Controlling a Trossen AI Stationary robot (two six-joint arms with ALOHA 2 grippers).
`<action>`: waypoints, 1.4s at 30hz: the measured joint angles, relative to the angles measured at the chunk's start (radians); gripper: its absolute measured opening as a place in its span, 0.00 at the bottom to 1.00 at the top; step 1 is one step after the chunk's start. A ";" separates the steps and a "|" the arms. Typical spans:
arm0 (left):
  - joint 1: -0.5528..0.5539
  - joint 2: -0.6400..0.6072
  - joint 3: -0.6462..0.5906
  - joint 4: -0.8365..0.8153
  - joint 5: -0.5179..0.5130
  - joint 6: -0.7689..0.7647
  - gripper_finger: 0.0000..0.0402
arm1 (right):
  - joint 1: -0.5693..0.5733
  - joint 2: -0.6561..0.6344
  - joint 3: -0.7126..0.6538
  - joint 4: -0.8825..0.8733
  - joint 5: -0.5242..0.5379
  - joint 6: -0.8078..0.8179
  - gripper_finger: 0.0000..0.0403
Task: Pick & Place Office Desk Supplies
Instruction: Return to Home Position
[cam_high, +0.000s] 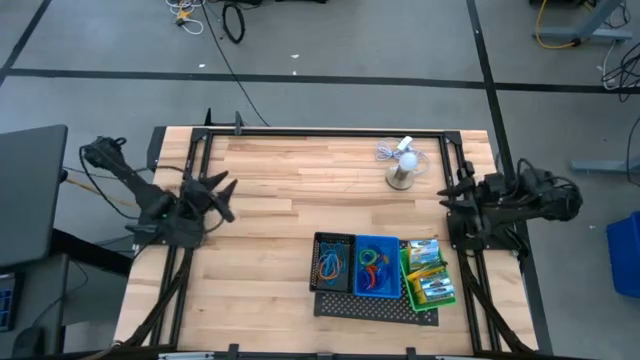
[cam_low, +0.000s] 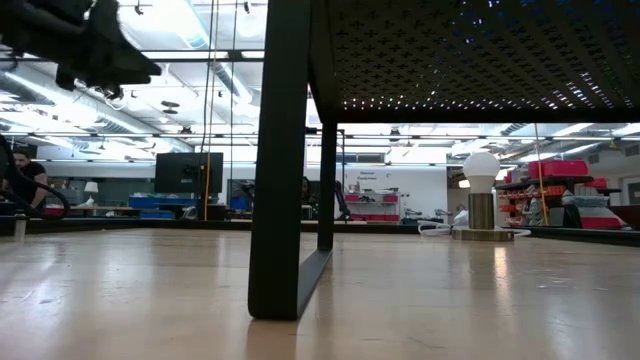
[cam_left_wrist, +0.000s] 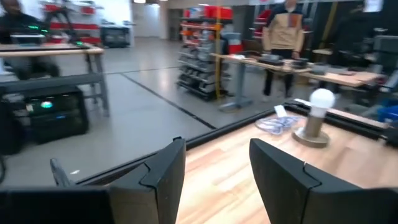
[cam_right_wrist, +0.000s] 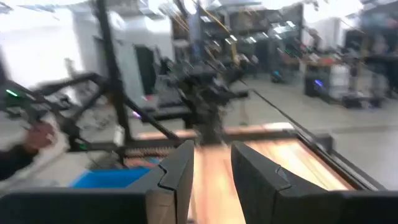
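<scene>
Three small bins stand side by side on a flat black mesh tray (cam_high: 340, 303) near the table's front edge. The black bin (cam_high: 334, 263) and the blue bin (cam_high: 377, 266) hold coloured rubber-band loops. The green bin (cam_high: 428, 275) holds green-white boxes and a yellow box (cam_high: 422, 249). My left gripper (cam_high: 224, 195) hovers over the table's left side, open and empty, its fingers (cam_left_wrist: 165, 171) apart. My right gripper (cam_high: 452, 196) hovers at the right edge, open (cam_right_wrist: 211, 152) with nothing between its fingers.
A small white lamp on a round base (cam_high: 403, 165) stands at the far right of the table, with its cable coiled beside it. In the low view the tray's black leg (cam_low: 285, 160) stands close in front. Bare wood lies between the arms.
</scene>
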 joint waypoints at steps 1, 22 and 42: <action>-0.021 -0.039 -0.002 -0.049 0.000 -0.016 0.46 | 0.000 0.001 -0.005 -0.011 0.023 -0.001 0.28; 0.218 -0.203 -0.219 0.075 0.001 0.012 0.46 | 0.001 0.002 -0.439 0.410 -0.217 -0.174 0.28; 0.514 -0.078 -0.250 0.190 0.000 0.041 0.46 | -0.001 0.011 -0.487 0.405 -0.130 -0.279 0.28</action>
